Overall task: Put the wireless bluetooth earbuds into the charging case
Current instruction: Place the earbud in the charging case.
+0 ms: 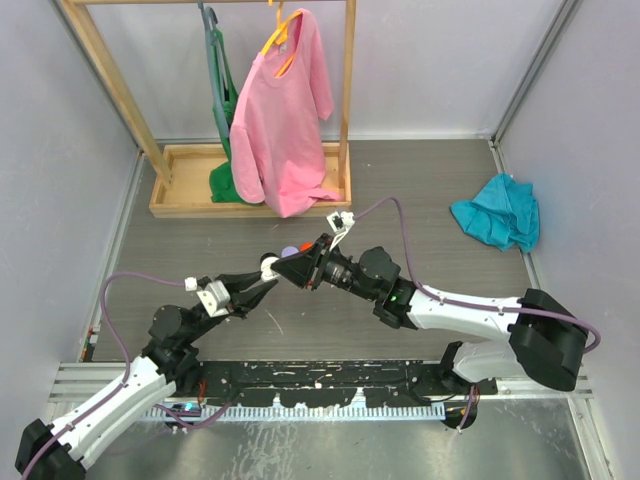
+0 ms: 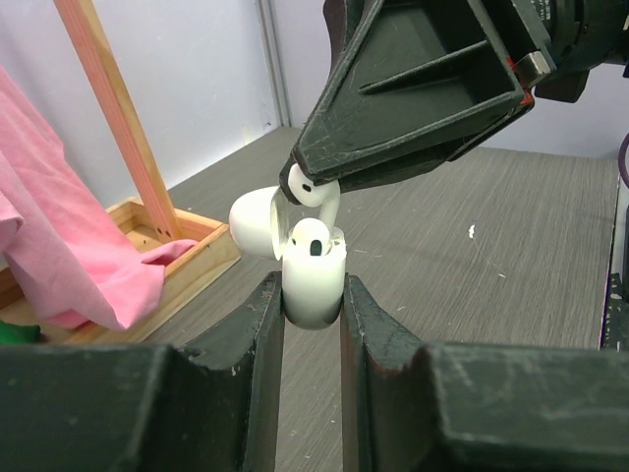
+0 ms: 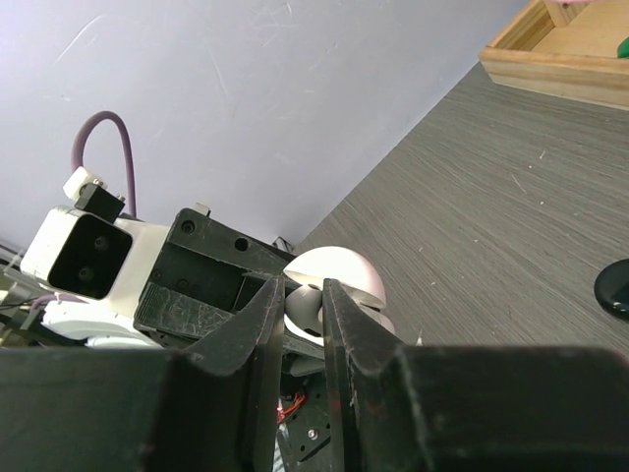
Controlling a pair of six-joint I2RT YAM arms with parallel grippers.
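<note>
My left gripper (image 2: pixel 313 295) is shut on the white charging case (image 2: pixel 313 280) and holds it upright above the table, with its lid (image 2: pixel 253 221) swung open to the left. One white earbud (image 2: pixel 312 237) sits in a case slot. A second white earbud (image 2: pixel 306 187) hangs just above the case mouth, pinched in my right gripper (image 3: pixel 303 290), which reaches in level from the right. In the right wrist view this earbud (image 3: pixel 303 310) shows between the fingers, with the rounded lid (image 3: pixel 344 273) behind it. From above, both grippers meet over the case (image 1: pixel 270 266).
A wooden clothes rack (image 1: pixel 190 185) with a pink shirt (image 1: pixel 280 120) and a green garment stands at the back left. A teal cloth (image 1: pixel 497 212) lies at the back right. A small lilac piece (image 1: pixel 289 250) shows beside the grippers. A dark round thing (image 3: pixel 614 287) lies on the table.
</note>
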